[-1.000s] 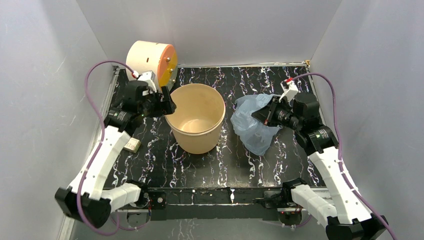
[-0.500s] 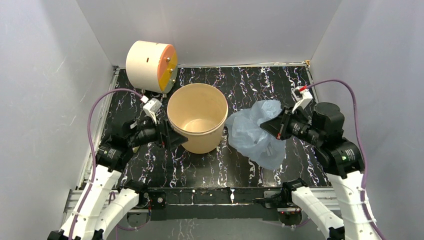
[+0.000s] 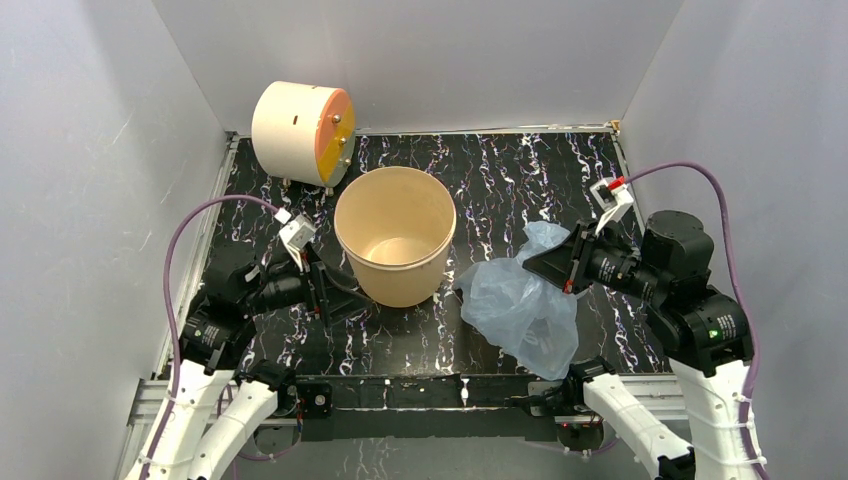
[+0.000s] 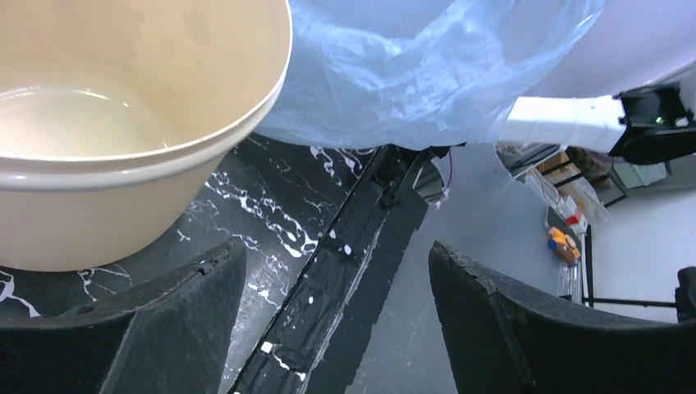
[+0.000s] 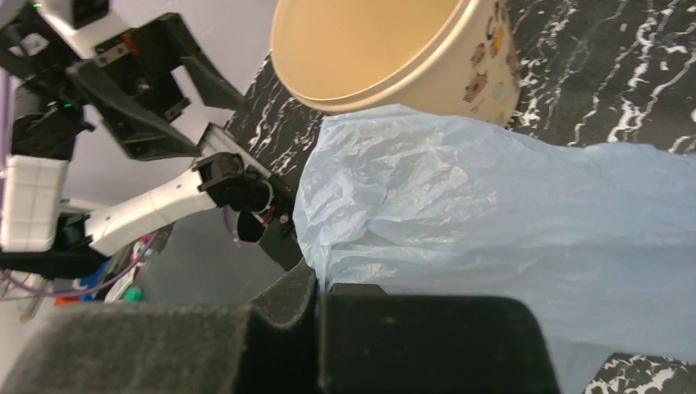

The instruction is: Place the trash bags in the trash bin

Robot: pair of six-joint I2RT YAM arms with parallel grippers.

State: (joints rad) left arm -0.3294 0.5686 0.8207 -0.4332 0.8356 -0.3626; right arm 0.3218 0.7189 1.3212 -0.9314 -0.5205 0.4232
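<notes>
Table: the black tabletop with white marbled veins (image 3: 500, 170) carries the bin near its middle.
Bin: the round tan-beige plastic bucket with a rolled rim (image 3: 400, 285) stands upright with its mouth open and nothing inside.
Bag: the thin, crinkly, translucent pale blue plastic bag (image 3: 520, 315) hangs bunched just right of the bin, toward the near edge. None of it is over the rim. Whether its lower end touches the table cannot be told.
Done: the bag is picked up.
Left to do: by my reading, carrying it over the mouth, lowering it in and letting go.
Right arm: the elbow is raised and the wrist points left toward the bin. The right gripper (image 3: 560, 262) is clamped on a gathered fold of the bag.
Left arm: it is folded at the bin's left. The left gripper (image 3: 330, 290) is spread wide, grasping nothing, at about rim height to the bin's near left.
</notes>
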